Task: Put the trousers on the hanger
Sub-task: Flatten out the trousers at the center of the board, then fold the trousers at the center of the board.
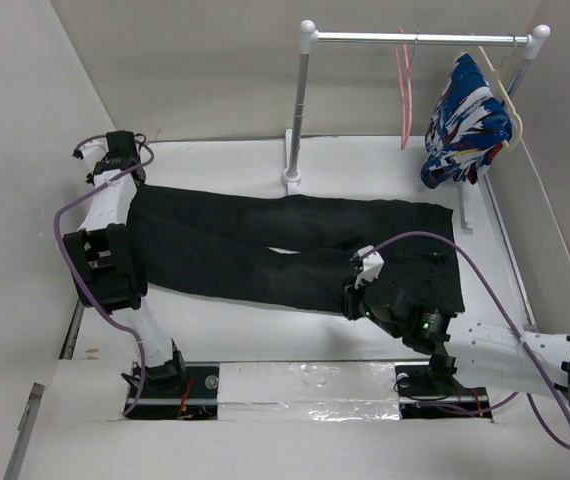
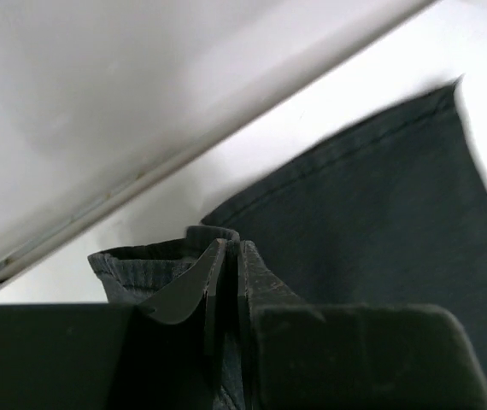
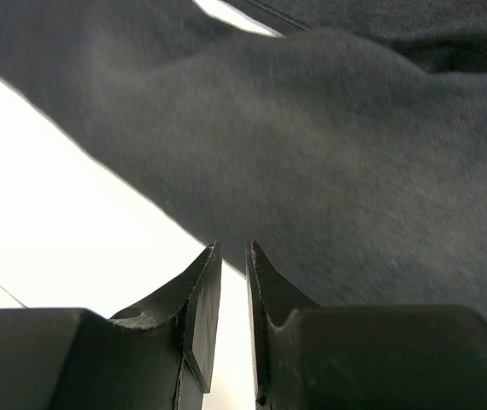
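Trousers (image 1: 265, 245): plain black, soft, lying flat across the middle of the bench (image 1: 225, 320). Leg ends are at the left and the wider waist end at the right, with a small white slit showing between the legs. At the far left my left arm folds up from its near base, wrist over the leg ends close to the left wall (image 1: 25, 150). My left tool (image 2: 231, 248) is clenched on a bunched fold of trouser cloth, with a stitched hem lying just to the right. My right arm reaches in low from the near right. My right tool (image 3: 233, 249) is closed to a thin slit, bench white showing through, nothing gripped, tips at the near edge of the trousers. The hanger (image 1: 405, 90) is thin and pink, hanging from the rail (image 1: 415, 38) at the far right, well apart from the trousers. A blue patterned garment (image 1: 465, 120) hangs just to its right. There is bare bench along the near side.
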### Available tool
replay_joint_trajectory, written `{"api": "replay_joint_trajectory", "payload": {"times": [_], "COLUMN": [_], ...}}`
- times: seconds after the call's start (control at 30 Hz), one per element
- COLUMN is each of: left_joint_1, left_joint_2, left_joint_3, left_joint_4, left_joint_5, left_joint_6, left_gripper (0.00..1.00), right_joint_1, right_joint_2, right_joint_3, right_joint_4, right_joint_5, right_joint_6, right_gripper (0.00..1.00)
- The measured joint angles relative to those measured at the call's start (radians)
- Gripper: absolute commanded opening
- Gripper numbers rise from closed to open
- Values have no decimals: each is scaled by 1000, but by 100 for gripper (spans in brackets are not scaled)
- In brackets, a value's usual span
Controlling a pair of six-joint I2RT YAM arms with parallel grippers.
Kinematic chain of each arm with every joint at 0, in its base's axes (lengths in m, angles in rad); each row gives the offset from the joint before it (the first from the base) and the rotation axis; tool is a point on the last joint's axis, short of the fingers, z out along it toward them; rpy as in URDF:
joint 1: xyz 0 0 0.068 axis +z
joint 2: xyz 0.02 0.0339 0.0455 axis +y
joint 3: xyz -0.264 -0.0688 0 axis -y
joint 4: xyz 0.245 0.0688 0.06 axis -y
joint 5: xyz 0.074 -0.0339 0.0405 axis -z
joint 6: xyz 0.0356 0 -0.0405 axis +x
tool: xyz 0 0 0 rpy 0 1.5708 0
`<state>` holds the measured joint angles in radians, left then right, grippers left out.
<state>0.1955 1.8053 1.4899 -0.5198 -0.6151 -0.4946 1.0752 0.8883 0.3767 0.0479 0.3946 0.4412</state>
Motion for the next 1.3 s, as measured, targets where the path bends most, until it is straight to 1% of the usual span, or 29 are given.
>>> {"api": "replay_joint_trajectory", "payload": {"times": [0.07, 0.1, 0.13, 0.2, 0.33, 0.47, 0.57, 0.67, 0.7, 0.77, 0.8, 0.87, 0.9, 0.97, 1.0, 1.07, 1.1, 1.13, 1.17, 1.3], "left_joint_1": [1, 2, 2, 2, 2, 2, 3, 25, 45, 103, 131, 184, 203, 226, 238, 255, 262, 267, 269, 272], "left_joint_2": [16, 22, 26, 37, 56, 14, -88, -263, -329, -439, -479, -511, -505, -472, -448, -412, -403, -400, -401, -412], "left_joint_3": [34, 36, 35, 14, -6, -103, -217, -348, -396, -484, -525, -595, -625, -671, -693, -727, -740, -748, -752, -756], "left_joint_4": [14, 28, 35, 56, 57, 76, 85, 102, 120, 146, 163, 186, 193, 202, 207, 209, 208, 208, 210, 245], "left_joint_5": [-2, 0, 7, 24, 44, 63, 86, 153, 180, 233, 266, 322, 354, 408, 430, 460, 468, 472, 473, 466], "left_joint_6": [0, 0, 5, 16, 18, 14, 1, -22, -31, -51, -63, -87, -94, -117, -126, -146, -156, -166, -175, -206], "left_gripper": [2, 20, 34, 53, 54, 53, 50, 45, 39, 31, 19, 11, 2, 1, 3, 13, 20, 22, 26, 28], "right_joint_1": [0, 0, 0, 0, 0, 0, 0, 1, 3, 8, 11, 12, 12, 12, 12, 12, 13, 13, 13, 13], "right_joint_2": [3, 3, 3, 5, 26, 39, 34, 19, 13, 6, 4, 1, 0, -1, -2, -3, -3, -2, 0, 19], "right_joint_3": [0, 0, 0, 0, 0, 0, 0, 0, 0, 0, 0, 0, 0, 0, 0, 0, 0, 0, 0, 0], "right_joint_4": [-3, -3, -2, -1, 9, 8, 7, 8, 8, 8, 8, 4, 4, 3, 4, 3, 3, 4, 4, 4], "right_joint_5": [2, 2, 2, 2, -3, -7, -8, -6, -6, -5, -4, 2, 5, 13, 16, 19, 19, 19, 19, 18], "right_joint_6": [0, 0, 0, 0, 0, 0, 0, 0, 0, 0, 0, 0, 1, 2, 3, 3, 3, 3, 3, 3], "right_gripper": [24, 24, 24, 24, 24, 23, 23, 18, 17, 13, 11, 11, 11, 11, 11, 11, 11, 11, 11, 12]}}
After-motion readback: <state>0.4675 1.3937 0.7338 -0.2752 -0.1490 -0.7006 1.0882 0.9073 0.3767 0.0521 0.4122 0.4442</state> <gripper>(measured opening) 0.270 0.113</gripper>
